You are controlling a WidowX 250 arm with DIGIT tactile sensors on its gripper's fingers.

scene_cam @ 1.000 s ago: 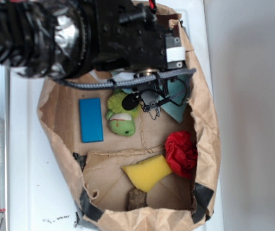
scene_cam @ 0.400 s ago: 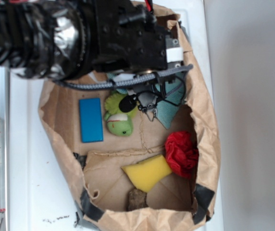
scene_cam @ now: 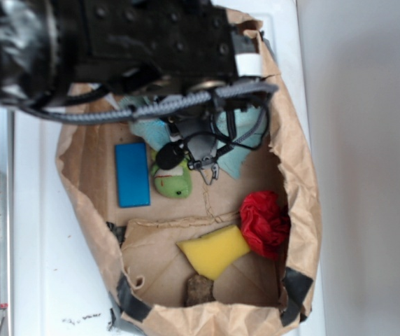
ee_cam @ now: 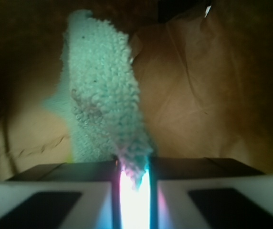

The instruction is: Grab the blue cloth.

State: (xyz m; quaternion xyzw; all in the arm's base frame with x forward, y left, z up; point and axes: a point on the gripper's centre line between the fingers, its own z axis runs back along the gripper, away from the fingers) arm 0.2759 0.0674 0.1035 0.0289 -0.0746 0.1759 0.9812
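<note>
The blue cloth (scene_cam: pixel 245 133), a fuzzy teal terry towel, hangs rumpled at the far end of the brown paper bag (scene_cam: pixel 296 183), just under my black arm. A second fold of it shows to the left of the arm. My gripper (scene_cam: pixel 207 168) points down into the bag, right beside the green plush toy (scene_cam: pixel 172 183). In the wrist view the blue cloth (ee_cam: pixel 103 105) runs up from between my fingers, and my gripper (ee_cam: pixel 132 172) is shut on its lower tip. The bag's paper wall fills the background there.
Inside the bag lie a rigid bright-blue block (scene_cam: pixel 132 175) at the left, a red crumpled thing (scene_cam: pixel 263 220) at the right, a yellow sponge (scene_cam: pixel 214 250) and a brown lump (scene_cam: pixel 198 288) near the front. The bag's walls stand high all round.
My arm has risen a little, and the cloth has moved with it and spread wider under the arm. The gripper now hangs over the green plush toy's right side.
</note>
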